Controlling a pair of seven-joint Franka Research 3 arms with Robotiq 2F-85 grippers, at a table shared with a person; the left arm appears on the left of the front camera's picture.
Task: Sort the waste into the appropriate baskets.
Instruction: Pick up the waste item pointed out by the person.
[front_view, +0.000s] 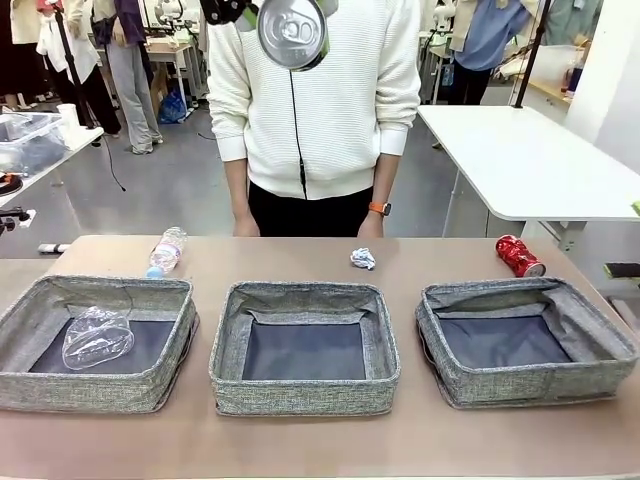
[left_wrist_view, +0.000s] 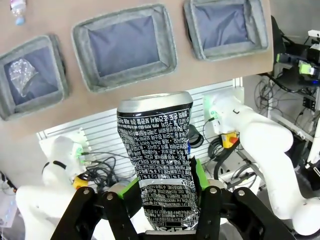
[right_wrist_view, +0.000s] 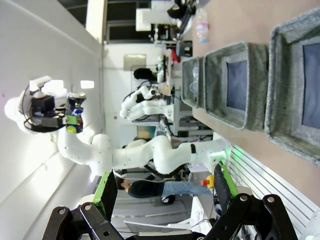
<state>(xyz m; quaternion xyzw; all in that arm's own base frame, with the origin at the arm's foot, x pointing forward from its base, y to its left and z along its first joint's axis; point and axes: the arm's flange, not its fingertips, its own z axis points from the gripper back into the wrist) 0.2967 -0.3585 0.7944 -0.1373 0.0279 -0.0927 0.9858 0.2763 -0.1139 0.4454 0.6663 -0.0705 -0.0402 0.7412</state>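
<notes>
My left gripper (left_wrist_view: 162, 197) is shut on a dark can with white print (left_wrist_view: 159, 160), holding it high above the table. The front view shows the can's silver end (front_view: 292, 30) at the top. Three grey baskets stand in a row: left (front_view: 95, 392), middle (front_view: 304, 395), right (front_view: 500, 385). A crushed clear bottle (front_view: 97, 338) lies in the left basket. On the table behind them lie a clear bottle (front_view: 166, 250), a white paper ball (front_view: 363, 259) and a red can (front_view: 519, 256). My right gripper (right_wrist_view: 164, 194) is open, holding nothing, off the table's right end.
A person in a white sweater (front_view: 320, 100) stands at the far edge, hands hanging near the table. From the right wrist view, the left arm (right_wrist_view: 100, 150) rises with the can (right_wrist_view: 75, 102) well above the baskets. A white table (front_view: 530, 160) stands behind on the right.
</notes>
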